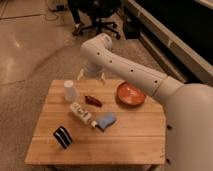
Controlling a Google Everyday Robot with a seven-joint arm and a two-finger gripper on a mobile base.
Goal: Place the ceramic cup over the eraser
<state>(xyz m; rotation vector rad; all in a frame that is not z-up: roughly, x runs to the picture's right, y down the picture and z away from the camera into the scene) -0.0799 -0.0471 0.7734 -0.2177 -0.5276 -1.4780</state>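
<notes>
Wooden table (135,142) is standing on a speckled floor (25,55). White labelled bottle (81,113) is lying on its side mid-table, one end just beside a blue-grey lumpy object (106,120). Dark red oblong item (93,100) is lying just behind the bottle. Orange-red bowl (131,94) is sitting near the far right edge. Black office chair (97,20) is standing behind. Tool (91,75) is hanging over the table's far edge.

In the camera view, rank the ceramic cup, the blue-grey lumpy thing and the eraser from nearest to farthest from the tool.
The tool hangs at the far edge of the table.
1. the ceramic cup, far left, just below the tool.
2. the blue-grey object, mid-table.
3. the eraser, near left corner.
</notes>
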